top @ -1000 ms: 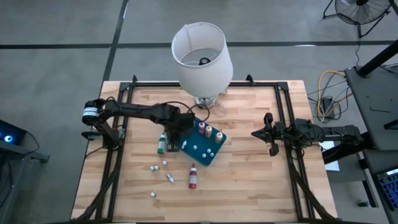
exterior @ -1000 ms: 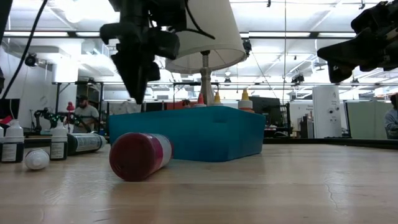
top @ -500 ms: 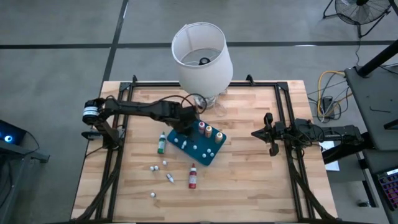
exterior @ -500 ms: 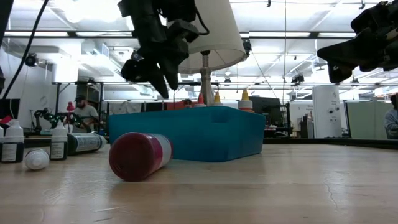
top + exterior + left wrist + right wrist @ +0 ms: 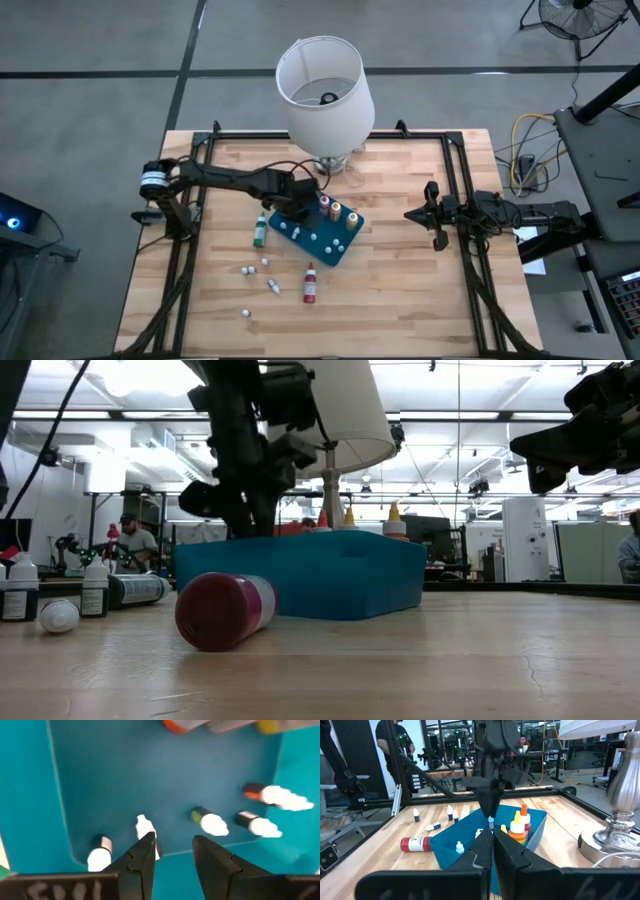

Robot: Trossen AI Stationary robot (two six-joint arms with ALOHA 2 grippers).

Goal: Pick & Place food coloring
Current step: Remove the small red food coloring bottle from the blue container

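The teal tray [image 5: 345, 248] lies mid-table and holds several small food coloring bottles. Larger bottles [image 5: 336, 209] stand at its far side and small white-tipped ones [image 5: 210, 821] near its left end. My left gripper [image 5: 297, 213] points steeply down into that end, open, with only tray floor showing between its fingers [image 5: 173, 851]. One white-tipped bottle [image 5: 144, 827] stands right beside one finger. A green bottle [image 5: 260, 231] and a red one [image 5: 310, 285] lie on their sides on the wood. My right gripper [image 5: 432, 215] waits shut at the table's right side. My left gripper has nothing between its fingers. One finger [image 5: 142, 857] stands against the white-tipped bottle's side [image 5: 146, 831]; whether it touches it I cannot tell.
A lamp with a white shade [image 5: 325, 85] stands just beyond the tray at the far edge. Several tiny bottles [image 5: 265, 263] are scattered on the near left wood. A black frame [image 5: 195, 200] runs along the table's sides. A person sits in the room beyond [image 5: 128, 540].
My left gripper has moved slightly toward the table's right, over the tray's left end. It has rolled about its own axis and sunk toward the tray floor. The bottles have kept their places.
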